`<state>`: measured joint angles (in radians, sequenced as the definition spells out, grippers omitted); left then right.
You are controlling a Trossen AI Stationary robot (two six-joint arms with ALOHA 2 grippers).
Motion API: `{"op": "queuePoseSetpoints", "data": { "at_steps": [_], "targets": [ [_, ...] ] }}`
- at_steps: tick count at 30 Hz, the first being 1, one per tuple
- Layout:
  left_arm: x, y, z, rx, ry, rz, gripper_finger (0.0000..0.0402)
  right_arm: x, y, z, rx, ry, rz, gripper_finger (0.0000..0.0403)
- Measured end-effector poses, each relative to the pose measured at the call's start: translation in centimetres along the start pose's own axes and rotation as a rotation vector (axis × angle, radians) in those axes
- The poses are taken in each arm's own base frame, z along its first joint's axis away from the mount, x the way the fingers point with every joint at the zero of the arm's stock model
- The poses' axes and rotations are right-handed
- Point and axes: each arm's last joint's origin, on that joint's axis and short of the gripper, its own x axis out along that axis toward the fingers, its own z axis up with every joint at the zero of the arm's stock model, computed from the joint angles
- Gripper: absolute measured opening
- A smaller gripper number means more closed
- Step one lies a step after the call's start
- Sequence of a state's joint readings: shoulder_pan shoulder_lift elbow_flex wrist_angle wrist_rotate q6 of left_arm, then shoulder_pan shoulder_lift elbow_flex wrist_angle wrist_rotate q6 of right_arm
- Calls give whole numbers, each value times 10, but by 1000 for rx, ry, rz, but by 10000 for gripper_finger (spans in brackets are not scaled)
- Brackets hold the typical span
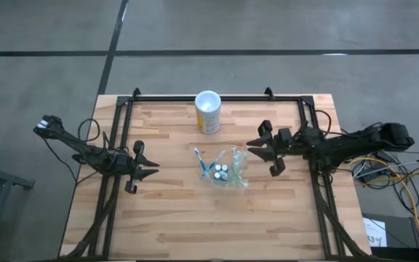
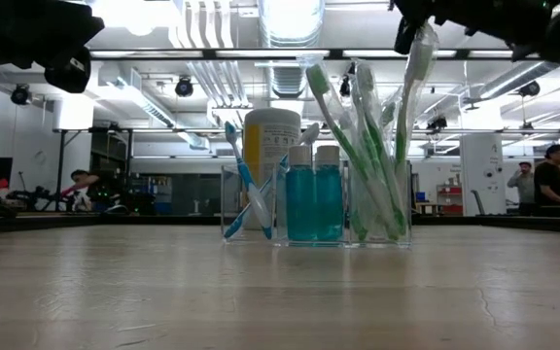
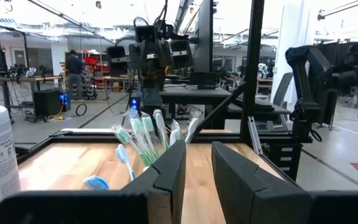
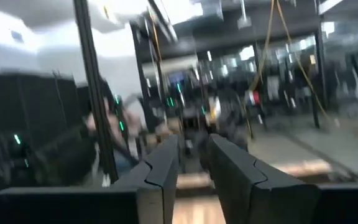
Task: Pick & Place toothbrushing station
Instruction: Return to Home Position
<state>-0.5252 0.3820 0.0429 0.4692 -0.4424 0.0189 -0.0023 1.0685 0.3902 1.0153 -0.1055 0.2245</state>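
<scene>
The station (image 2: 231, 199) stands upright near the middle of the table (image 1: 166, 225), a little toward the right arm's side. It is a small box of clear, colourless plastic, faint against the wood from above and easiest to read from table height, where its thin walls split it into three sections side by side. In the low view, the left section holds blue brushes (image 2: 246, 185) that lean and cross each other. The middle section holds teal bottles (image 2: 315, 199) with pale caps, standing straight. The right section holds a bunch of green brushes (image 2: 367, 165), bristle ends up, fanning out well above the rim. The room behind shows through the walls. A white canister (image 1: 208, 113) with a yellow patch on its label stands apart from the station, nearer the table's far edge, and in the low view it shows behind the left and middle sections. The left gripper (image 1: 153, 169) hangs over the table's left part, well apart from the station and pointing toward it. Its fingers (image 3: 166, 174) are drawn almost together with only a slim gap, clamped on nothing. The right gripper (image 1: 251, 148) hangs just right of the station and above table level, not touching it. Its fingers (image 4: 160, 168) are likewise nearly together and hold nothing. People show far off in the room beyond.
</scene>
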Motion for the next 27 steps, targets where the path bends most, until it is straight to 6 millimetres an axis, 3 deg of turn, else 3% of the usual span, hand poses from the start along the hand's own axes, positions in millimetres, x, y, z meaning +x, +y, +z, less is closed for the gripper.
{"op": "queuePoseSetpoints", "data": {
  "at_steps": [6, 11, 27],
  "targets": [
    [0, 0, 0, 0, 0, 0, 83, -1, 5, 22, -53, 184, -36, 58],
    [0, 0, 0, 0, 0, 0, 83, -11, 9, 34, -110, 157, -27, 18],
    [0, 0, 0, 0, 0, 0, 83, -69, 8, 14, -86, 95, -97, 8]
  ]
}}
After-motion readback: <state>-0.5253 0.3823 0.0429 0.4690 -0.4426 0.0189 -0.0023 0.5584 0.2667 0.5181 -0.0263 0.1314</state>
